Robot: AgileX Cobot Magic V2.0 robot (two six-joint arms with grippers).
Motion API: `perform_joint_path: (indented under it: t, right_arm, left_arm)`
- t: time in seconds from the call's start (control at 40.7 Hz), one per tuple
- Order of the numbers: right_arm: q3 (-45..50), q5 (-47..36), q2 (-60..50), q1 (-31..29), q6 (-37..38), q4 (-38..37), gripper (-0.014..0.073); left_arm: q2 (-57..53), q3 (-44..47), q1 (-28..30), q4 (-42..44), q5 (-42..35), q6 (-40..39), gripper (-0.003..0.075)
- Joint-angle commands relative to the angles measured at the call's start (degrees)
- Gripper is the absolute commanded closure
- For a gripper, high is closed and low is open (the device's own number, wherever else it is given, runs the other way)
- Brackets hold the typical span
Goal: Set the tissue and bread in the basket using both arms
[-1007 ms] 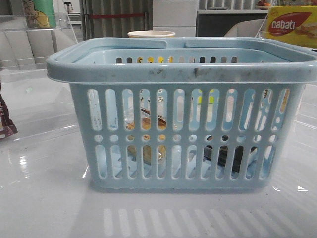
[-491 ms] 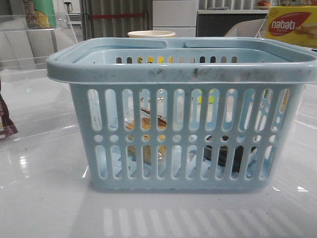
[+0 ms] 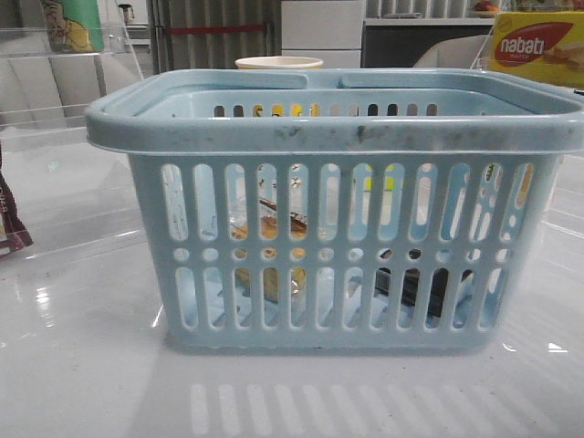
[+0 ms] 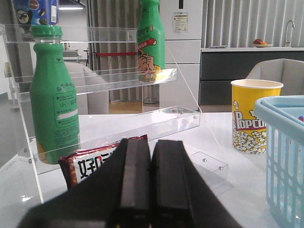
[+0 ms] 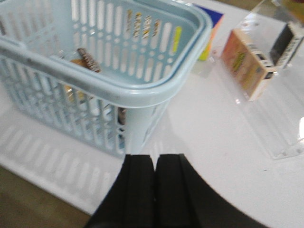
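1. In the front view we see the basket (image 3: 338,210) standing upright on the desk (image 3: 82,383), its slotted near wall facing us and filling most of the view.
2. Through the slots on the left we make out the bread (image 3: 269,246), golden-brown in a clear wrapper, lying inside the basket on its floor; the right wrist view shows the same pack (image 5: 85,61) behind the near wall.
3. Through the lower slots on the right we see a low dark shape, which we take to be the tissue (image 3: 424,283), also resting on the basket floor and apart from the bread.
4. The left pincer (image 4: 144,190) has its two fingers pressed flat together with nothing between them; it sits outside the basket, near a red snack pack (image 4: 97,164) and a green bottle (image 4: 54,104) on a clear shelf.
5. The right pincer (image 5: 154,190) is likewise closed and empty, hanging above the desk just off a corner of the basket.
6. A popcorn cup (image 4: 254,116) stands on the desk beside the basket and is no part of the task.
7. We judge that both items are already placed and both arms are clear, so little or nothing appears left beyond parking the arms.
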Motion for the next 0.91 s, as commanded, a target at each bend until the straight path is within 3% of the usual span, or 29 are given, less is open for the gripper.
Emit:
perform_joint_path:
  t: [0.0, 0.147, 0.565, 0.884]
  right_arm:
    - [4.81, -13.81, -4.6, -3.18, -0.45, 0.25, 0.0536]
    - [13.93, -24.46, -9.78, -6.5, -0.45, 0.31, 0.0536]
    - [27.8, -47.12, -11.83, -6.79, -0.45, 0.31, 0.0536]
    - [27.81, -46.89, -11.78, -6.71, -0.45, 0.31, 0.0536]
  left_arm:
    - [-0.95, 0.33, 0.03, -0.18, -4.74, -0.63, 0.0627]
    - [-0.95, 0.33, 0.03, -0.18, -4.74, -0.63, 0.0627]
    - [-0.95, 0.33, 0.03, -0.18, -4.74, -0.63, 0.0627]
    - [-0.95, 0.33, 0.03, -0.18, -4.74, -0.63, 0.0627]
